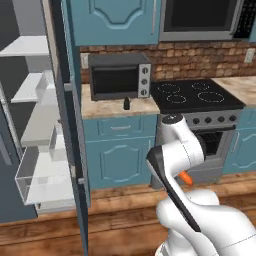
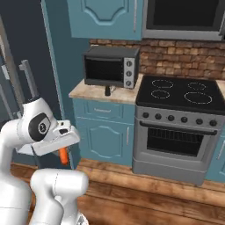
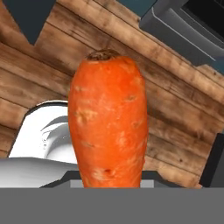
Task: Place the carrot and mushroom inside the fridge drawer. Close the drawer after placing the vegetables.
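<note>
- Left base view gives the widest layout: the dark grey fridge [image 1: 20,115] stands open at the far left, its door [image 1: 67,125] edge-on between its interior and the blue cabinets [image 1: 120,150].
- Low in the fridge, the fridge drawer [image 1: 42,182] is pulled out toward the floor side; its pale walls are see-through enough that I make out nothing lying in it, though the far corners are hard to read.
- Above it sit flat white shelves [image 1: 30,47], which are not the target.
- To the right along the wall are a toaster oven [image 1: 119,76] on the counter and a black stove [image 1: 195,95]; both lie away from where the carrot must go.
- Folded low over the wooden floor [image 1: 120,220], the arm carries the carrot [image 1: 185,178] just in front of the stove's oven door, well apart from the drawer and to its right.
- Right base view shows the same orange tip [image 2: 64,155] hanging below the wrist, pointing down.
- Hand view shows the carrot [image 3: 109,118] standing along the gripper's axis, stem end away from the camera; the jaws are clamped on its lower part, though the fingertips themselves are hidden.
- My judgement: the coming move is a long swing leftward past the door edge, then down into the drawer.
- No mushroom can be made out.
</note>
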